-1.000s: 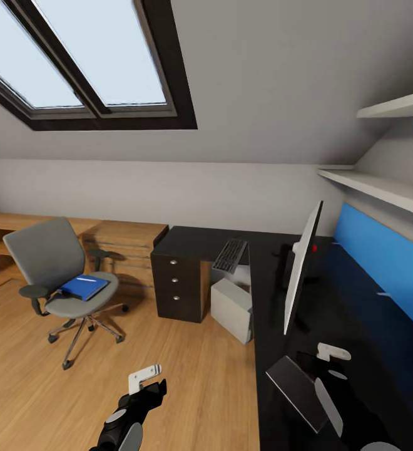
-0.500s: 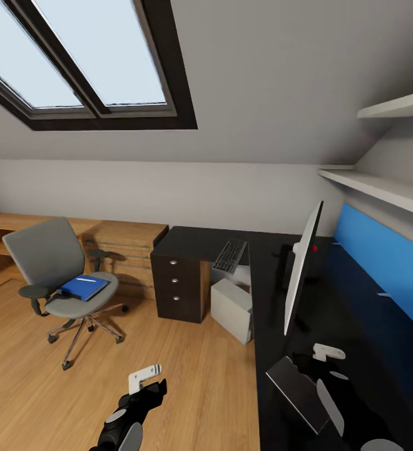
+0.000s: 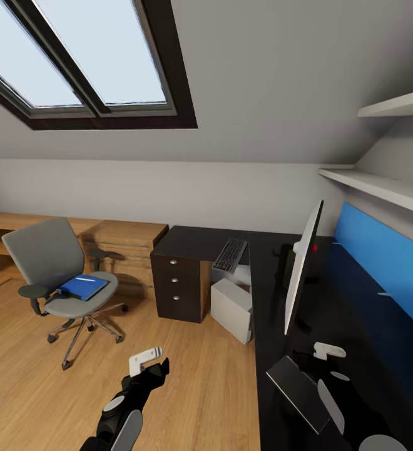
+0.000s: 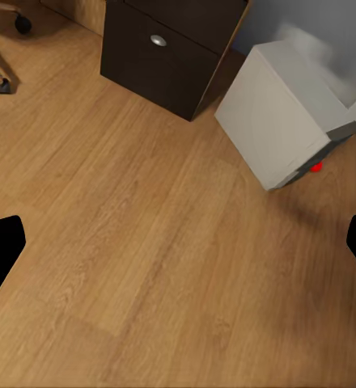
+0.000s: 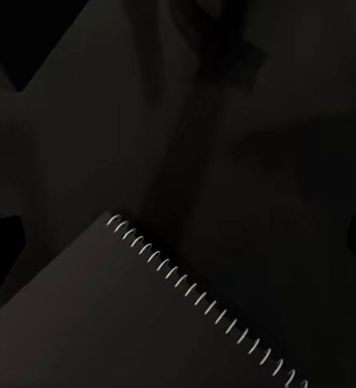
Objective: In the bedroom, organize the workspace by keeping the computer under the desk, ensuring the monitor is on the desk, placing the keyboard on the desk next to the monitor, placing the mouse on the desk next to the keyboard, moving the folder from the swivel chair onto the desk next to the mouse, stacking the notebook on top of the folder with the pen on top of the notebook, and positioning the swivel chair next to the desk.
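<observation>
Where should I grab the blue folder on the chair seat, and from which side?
Take the folder by its front edge, the one facing the room, coming in low from the open floor side. It lies flat on the swivel chair seat, with the backrest behind and armrests at the sides, so one of the fingers would likely need to slide beneath that edge.

Glossy black arms with light grey panels, each tipped by a white bracket near its tool [image 3: 149, 365]
</observation>
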Tool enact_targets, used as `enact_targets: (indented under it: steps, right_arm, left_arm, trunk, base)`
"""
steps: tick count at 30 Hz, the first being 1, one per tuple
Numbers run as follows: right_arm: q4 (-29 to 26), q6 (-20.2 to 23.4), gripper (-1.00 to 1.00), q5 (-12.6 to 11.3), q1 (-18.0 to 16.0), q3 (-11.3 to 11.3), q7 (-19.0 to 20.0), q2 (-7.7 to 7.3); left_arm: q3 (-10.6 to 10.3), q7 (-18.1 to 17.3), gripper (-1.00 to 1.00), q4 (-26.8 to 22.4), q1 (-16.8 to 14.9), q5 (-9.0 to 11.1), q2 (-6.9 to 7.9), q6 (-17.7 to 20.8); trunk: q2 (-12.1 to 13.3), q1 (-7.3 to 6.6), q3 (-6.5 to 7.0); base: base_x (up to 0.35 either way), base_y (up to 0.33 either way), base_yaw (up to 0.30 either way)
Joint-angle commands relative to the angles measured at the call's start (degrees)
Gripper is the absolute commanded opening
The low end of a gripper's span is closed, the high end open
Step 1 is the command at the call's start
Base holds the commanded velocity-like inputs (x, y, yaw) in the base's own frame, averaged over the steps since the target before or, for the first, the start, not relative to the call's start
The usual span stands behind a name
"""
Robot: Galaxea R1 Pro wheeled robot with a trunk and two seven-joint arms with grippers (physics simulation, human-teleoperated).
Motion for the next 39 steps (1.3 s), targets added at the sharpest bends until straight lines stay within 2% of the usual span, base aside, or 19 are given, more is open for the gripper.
enact_targets:
  steps: [1,9,15,22,27,39]
  right_arm:
    - [-0.2,0.3,1.00,-0.5,0.0,0.1,-0.2,-0.05]
    - [-0.9,0.2,1.00,-0.5,0.0,0.3,-0.2,0.11]
    - [-2.1,0.1,1.00,-0.5,0.0,2.2,1.3,0.59]
    - [-2.1,0.1,1.00,-0.3,0.0,4.1,0.4,1.24]
    - [-2.1,0.1,1.00,-0.3,0.0,4.3,0.4,1.28]
    - [-2.1,0.1,1.00,-0.2,0.0,4.4,0.3,1.29]
  left_arm:
    - [-0.1,0.5,1.00,-0.3,0.0,0.5,0.02,0.2]
    - [-0.1,0.5,1.00,-0.5,-0.1,0.5,0.05,0.2]
    - [0.1,0.4,1.00,0.8,0.0,0.6,-0.24,0.1]
    - [0.0,0.5,1.00,-0.4,0.0,0.7,0.57,0.1]
    - [-0.1,0.5,1.00,-0.5,0.1,0.7,0.64,0.2]
    - [-0.1,0.5,1.00,-0.5,0.1,0.7,0.66,0.2]
  trunk:
    - [-0.5,0.24,-0.28]
    - [-3.7,2.00,-1.72]
    - [-3.7,1.99,-1.71]
    - [-3.7,1.99,-1.71]
    - [-3.7,1.99,-1.71]
    - [-8.5,4.63,-3.87]
  base:
    - [0.000,0.000,0.000]
    - [0.000,0.000,0.000]
    - [0.000,0.000,0.000]
    - [0.000,0.000,0.000]
    - [0.000,0.000,0.000]
    - [0.000,0.000,0.000]
